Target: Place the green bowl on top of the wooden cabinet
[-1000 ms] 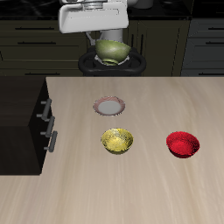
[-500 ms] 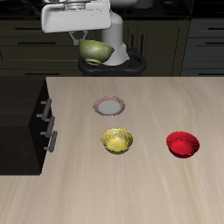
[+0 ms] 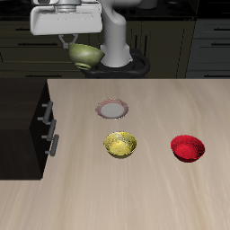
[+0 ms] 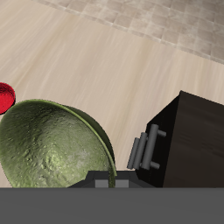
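Observation:
My gripper [image 3: 72,43] is high above the table's back edge, shut on the rim of the green bowl [image 3: 84,56], which hangs tilted below it. In the wrist view the green bowl [image 4: 54,147] fills much of the frame, its pale speckled inside facing the camera. The wooden cabinet [image 3: 22,126] is a very dark box at the table's side with silver drawer handles [image 3: 48,126]; it lies below and nearer the front than the bowl. It also shows in the wrist view [image 4: 188,140], with its handles [image 4: 145,147].
A small white plate [image 3: 112,110], a yellow patterned bowl [image 3: 120,145] and a red bowl [image 3: 188,147] sit on the light wooden tabletop [image 3: 144,198]. The red bowl also shows in the wrist view [image 4: 5,95]. The robot's base [image 3: 115,63] stands at the back.
The gripper has carried the green bowl sideways toward the cabinet's side, staying high. The bowl has stayed tilted about the same. Nothing on the table has moved.

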Robot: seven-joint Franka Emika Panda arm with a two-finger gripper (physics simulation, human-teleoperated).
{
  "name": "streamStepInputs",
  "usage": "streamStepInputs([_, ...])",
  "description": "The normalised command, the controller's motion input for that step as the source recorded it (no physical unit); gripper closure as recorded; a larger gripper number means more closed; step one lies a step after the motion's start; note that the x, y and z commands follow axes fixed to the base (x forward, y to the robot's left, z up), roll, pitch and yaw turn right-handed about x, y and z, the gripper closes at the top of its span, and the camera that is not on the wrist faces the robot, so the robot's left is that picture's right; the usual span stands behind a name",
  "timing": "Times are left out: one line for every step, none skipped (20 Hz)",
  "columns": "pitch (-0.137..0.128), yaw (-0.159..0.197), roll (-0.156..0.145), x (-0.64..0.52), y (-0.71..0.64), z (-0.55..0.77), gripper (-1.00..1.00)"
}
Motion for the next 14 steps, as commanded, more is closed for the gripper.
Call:
streamStepInputs([-0.041,0.039,-0.037,0.00,-0.21,0.07,1.00])
streamStepInputs([0.030,-0.090,0.003,-0.04,-0.15,0.01,1.00])
streamStepInputs([-0.025,-0.026,-0.037,-0.10,-0.20,0.09,1.00])
streamStepInputs([0.000,0.000,0.000,0.00,0.00,0.00,1.00])
streamStepInputs([0.034,0.006,-0.048,0.00,-0.14,-0.15,1.00])
streamStepInputs([0.000,0.000,0.000,-0.10,0.14,-0.01,1.00])
streamStepInputs([-0.017,0.024,0.009,-0.12,0.03,-0.02,1.00])
streamStepInputs([0.001,0.039,-0.035,-0.07,-0.34,-0.08,1.00])
streamStepInputs([0.011,-0.038,-0.007,-0.07,-0.14,0.00,1.00])
streamStepInputs([-0.024,0.009,-0.029,-0.11,-0.19,0.03,1.00])
streamStepInputs([0.000,0.000,0.000,-0.08,0.19,0.03,1.00])
streamStepInputs([-0.016,-0.065,-0.035,-0.08,-0.18,0.08,1.00])
streamStepInputs([-0.006,-0.064,-0.031,-0.07,-0.13,0.06,1.00])
streamStepInputs([-0.003,0.023,-0.040,-0.08,-0.10,-0.01,1.00])
